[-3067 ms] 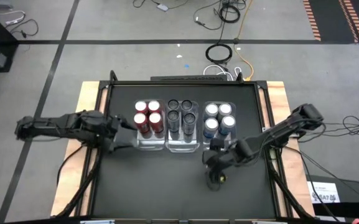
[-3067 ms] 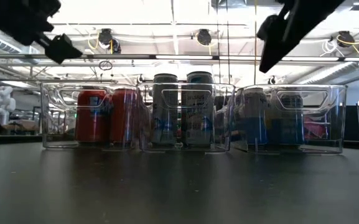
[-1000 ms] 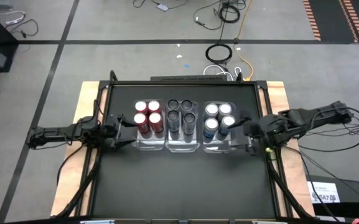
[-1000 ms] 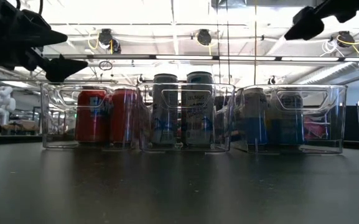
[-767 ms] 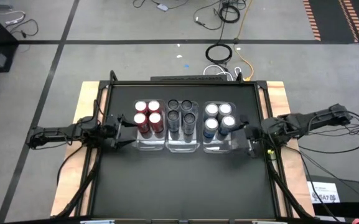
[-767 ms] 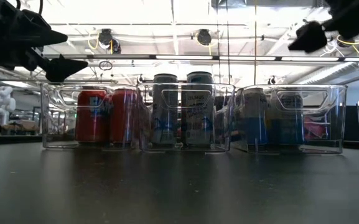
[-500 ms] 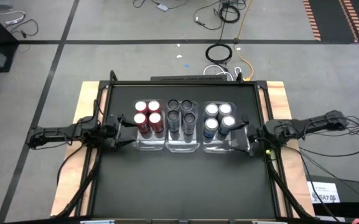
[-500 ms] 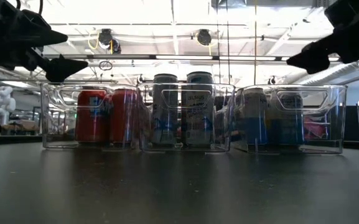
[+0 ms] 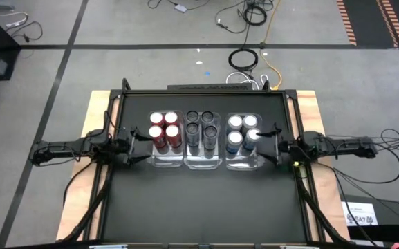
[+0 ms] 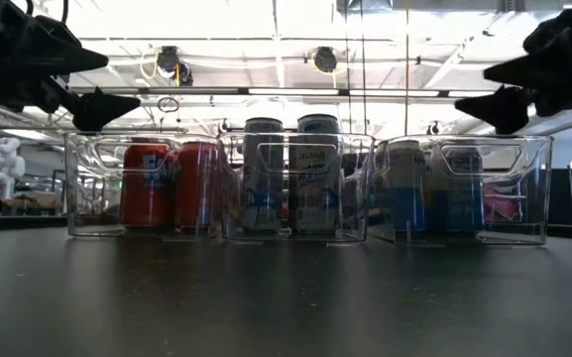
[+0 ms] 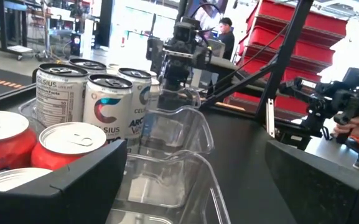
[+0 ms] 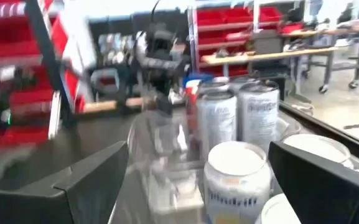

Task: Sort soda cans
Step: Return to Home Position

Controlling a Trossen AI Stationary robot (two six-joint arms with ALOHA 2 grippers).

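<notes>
A black table (image 9: 199,200) fills the high view's centre; three clear bins (image 9: 204,163) stand side by side mid-frame; the left end effector (image 9: 144,146) and right end effector (image 9: 264,145) flank them, both released and empty; soda cans (image 9: 164,131) stand inside, red left, dark centre, silver-blue right.
</notes>
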